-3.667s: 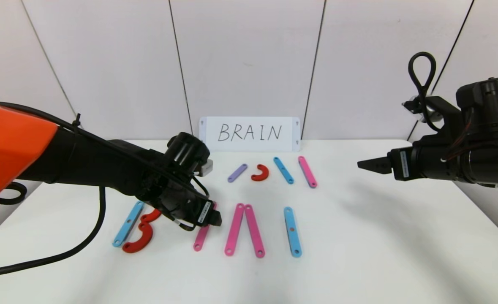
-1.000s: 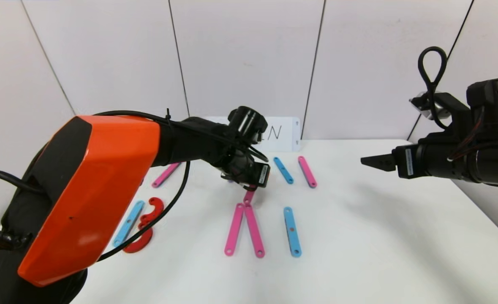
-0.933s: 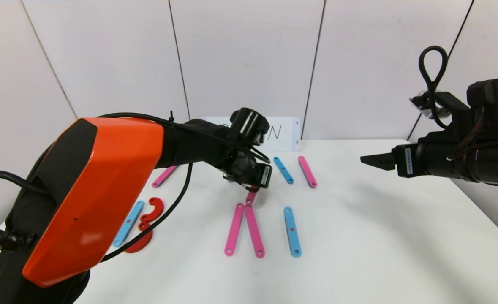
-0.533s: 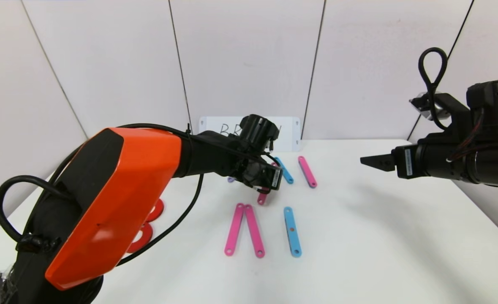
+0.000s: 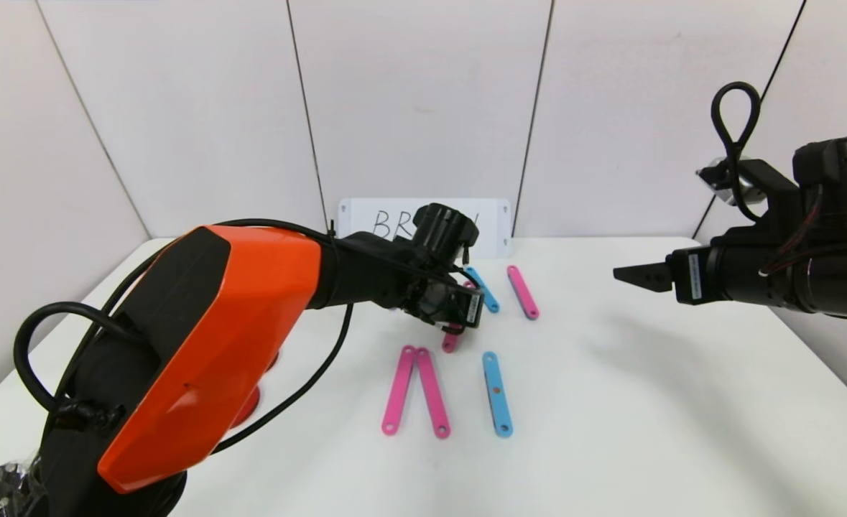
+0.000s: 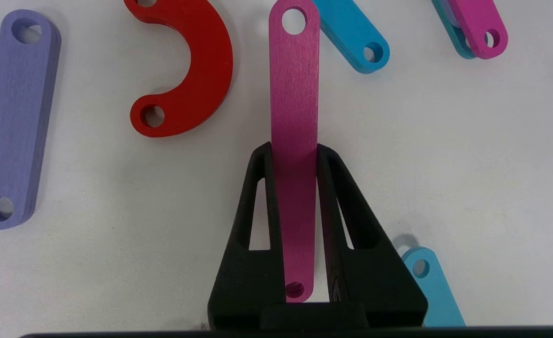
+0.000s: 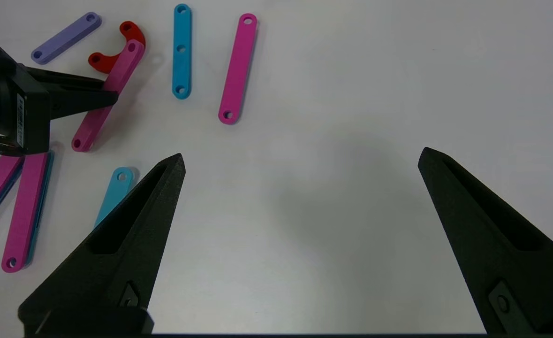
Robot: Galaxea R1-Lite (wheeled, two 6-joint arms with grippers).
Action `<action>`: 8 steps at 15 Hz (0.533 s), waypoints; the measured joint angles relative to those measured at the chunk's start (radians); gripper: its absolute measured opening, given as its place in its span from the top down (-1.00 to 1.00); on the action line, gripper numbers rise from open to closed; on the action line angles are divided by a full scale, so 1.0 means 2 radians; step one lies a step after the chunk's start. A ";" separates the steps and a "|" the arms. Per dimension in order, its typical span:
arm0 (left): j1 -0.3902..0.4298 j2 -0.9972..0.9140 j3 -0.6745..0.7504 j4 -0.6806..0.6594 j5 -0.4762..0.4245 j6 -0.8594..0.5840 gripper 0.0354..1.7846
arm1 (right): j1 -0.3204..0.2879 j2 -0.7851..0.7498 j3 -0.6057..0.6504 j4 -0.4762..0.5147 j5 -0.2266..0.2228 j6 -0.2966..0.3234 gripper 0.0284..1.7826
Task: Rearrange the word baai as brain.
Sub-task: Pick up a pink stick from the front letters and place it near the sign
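While the right gripper (image 7: pixel 299 159) hangs wide open and empty above the bare right side of the white table (image 5: pixel 682 402), the left gripper (image 6: pixel 294 150) is clamped tight on a pink strip (image 6: pixel 294 108), its two black fingers pinching the strip's long edges. In the head view that strip (image 5: pixel 451 340) sits just beyond the pink pair (image 5: pixel 416 391) whose far ends meet in an upside-down V, with an upright light-blue strip (image 5: pixel 497 393) beside them on the right. From the left wrist, the held strip's far end lies between a red arc (image 6: pixel 192 70) and a slanted light-blue strip (image 6: pixel 353 35); a purple strip (image 6: pixel 16 117) lies further out past the arc, and another pink strip (image 5: pixel 523 291) lies beyond the blue one. At the back wall stands a white card (image 5: pixel 491 226): the handwritten letters "BR" show, the rest hidden behind the arm. Small labels on both grippers are too fine to read.
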 joint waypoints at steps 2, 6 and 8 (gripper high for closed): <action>0.000 0.001 0.000 -0.007 0.001 -0.007 0.69 | 0.000 0.000 0.000 0.000 0.000 0.000 -0.95; 0.000 0.005 0.000 -0.011 0.001 -0.014 0.30 | -0.005 0.000 0.000 -0.001 0.000 0.000 -0.95; 0.000 0.005 0.000 -0.011 0.000 -0.013 -0.10 | -0.006 0.000 -0.001 -0.001 0.001 0.000 -0.95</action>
